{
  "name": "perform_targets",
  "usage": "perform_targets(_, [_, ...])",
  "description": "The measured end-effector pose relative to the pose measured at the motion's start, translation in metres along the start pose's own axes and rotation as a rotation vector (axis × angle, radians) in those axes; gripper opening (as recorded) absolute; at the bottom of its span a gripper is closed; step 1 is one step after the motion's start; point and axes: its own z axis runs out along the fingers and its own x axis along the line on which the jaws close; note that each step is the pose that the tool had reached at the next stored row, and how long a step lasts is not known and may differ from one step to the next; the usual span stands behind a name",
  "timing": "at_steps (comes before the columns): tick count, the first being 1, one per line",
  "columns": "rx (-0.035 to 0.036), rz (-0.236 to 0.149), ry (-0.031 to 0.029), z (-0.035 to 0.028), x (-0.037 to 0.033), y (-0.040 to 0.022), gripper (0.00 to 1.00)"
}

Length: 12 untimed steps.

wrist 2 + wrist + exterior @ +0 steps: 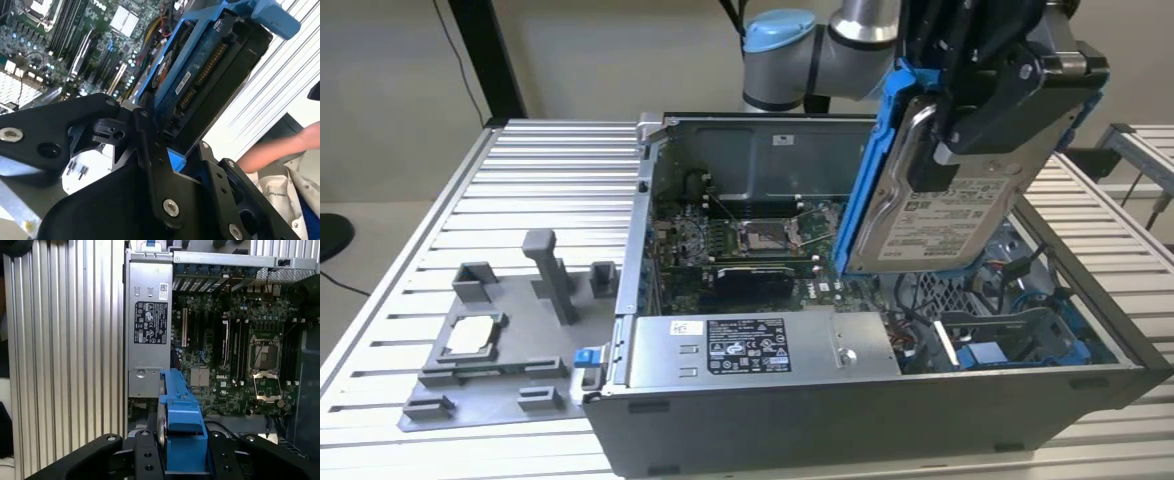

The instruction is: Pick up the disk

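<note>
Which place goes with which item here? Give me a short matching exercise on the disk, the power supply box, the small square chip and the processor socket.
Things:
1. disk
2. power supply box
3. small square chip
4. processor socket

Places:
A. on the grey fixture plate outside the case
B. on the motherboard, open and bare
C. clamped in the gripper, raised above the open case
D. along the case's near wall in the exterior view

Pairs: 1-C, 2-D, 3-A, 4-B
</note>
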Motion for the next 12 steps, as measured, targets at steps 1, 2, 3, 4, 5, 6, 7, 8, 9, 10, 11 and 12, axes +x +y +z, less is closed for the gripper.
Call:
perform_targets(1, [0.0001,0.0,0.0,0.0002,0.0001,-0.0044,0.0])
perform_targets(2, [0.0,0.0,0.0,0.0004,0.0002,-0.0091,0.0])
perform_targets(3, [0.0,0.0,0.0001,0.0006,0.0002,-0.0133,0.0])
perform_targets(4, [0.0,0.0,0.0001,0.0008,0.0003,-0.0179,0.0])
perform_targets(5, [0.0,0.0,0.0001,0.0011,0.0003,-0.0225,0.0])
perform_targets(6, [0.0,0.0,0.0002,0.0014,0.0003,-0.0266,0.0])
perform_targets(7, [0.0,0.0,0.0001,0.0019,0.0004,-0.0312,0.0])
perform_targets(8, [0.0,0.0,0.0,0.0024,0.0006,-0.0358,0.0])
perform_targets(9, [0.0,0.0,0.0001,0.0028,0.0006,-0.0403,0.0])
perform_targets(10, [0.0,0.0,0.0001,0.0033,0.0007,-0.0449,0.0])
perform_targets(11, [0.0,0.0,0.0,0.0039,0.0009,-0.0495,0.0])
perform_targets(12, [0.0,0.0,0.0001,0.0044,0.0009,-0.0543,0.0])
